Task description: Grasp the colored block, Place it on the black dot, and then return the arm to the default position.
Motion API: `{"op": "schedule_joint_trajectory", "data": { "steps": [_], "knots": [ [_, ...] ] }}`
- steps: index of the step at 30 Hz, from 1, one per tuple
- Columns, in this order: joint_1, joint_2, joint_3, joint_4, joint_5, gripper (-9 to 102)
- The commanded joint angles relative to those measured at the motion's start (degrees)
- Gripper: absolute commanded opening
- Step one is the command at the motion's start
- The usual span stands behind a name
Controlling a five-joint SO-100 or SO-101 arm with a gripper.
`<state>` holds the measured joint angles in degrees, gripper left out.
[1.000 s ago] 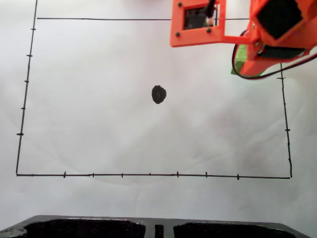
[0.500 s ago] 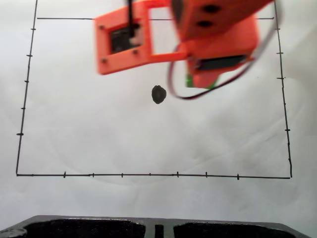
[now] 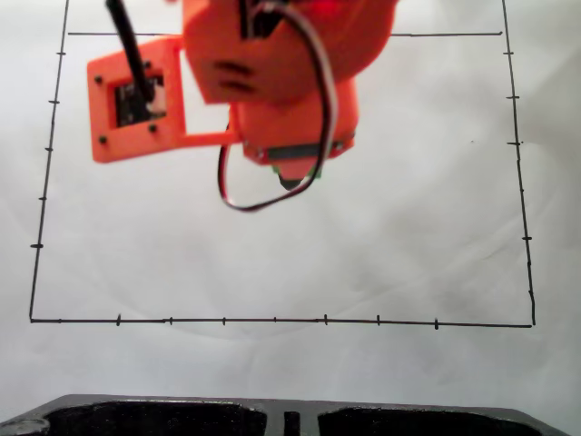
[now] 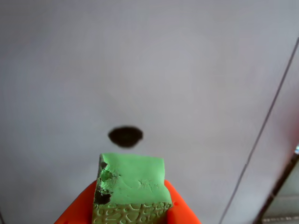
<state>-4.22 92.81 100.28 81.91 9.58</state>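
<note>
Looking from the wrist, colored block (image 4: 132,189) sits just short of black dot (image 4: 125,136).

beneath me lies a white sheet of paper (image 3: 272,263), faintly creased and evenly lit, with soft grey shading in places. a thin black border line (image 3: 272,321) with small ticks frames a rectangle on it in the fixed view. along that view's bottom edge sits a dark, blurred object (image 3: 272,416), perhaps a black tray, though i cannot tell.
</note>
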Motion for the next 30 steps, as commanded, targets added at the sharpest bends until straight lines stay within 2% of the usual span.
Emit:
{"op": "schedule_joint_trajectory", "data": {
  "steps": [1,30],
  "knots": [
    [1.49,-0.35,-0.09,-1.67,-1.32,4],
    [0.44,-10.37,0.18,-5.45,0.35,7]
  ]
}}
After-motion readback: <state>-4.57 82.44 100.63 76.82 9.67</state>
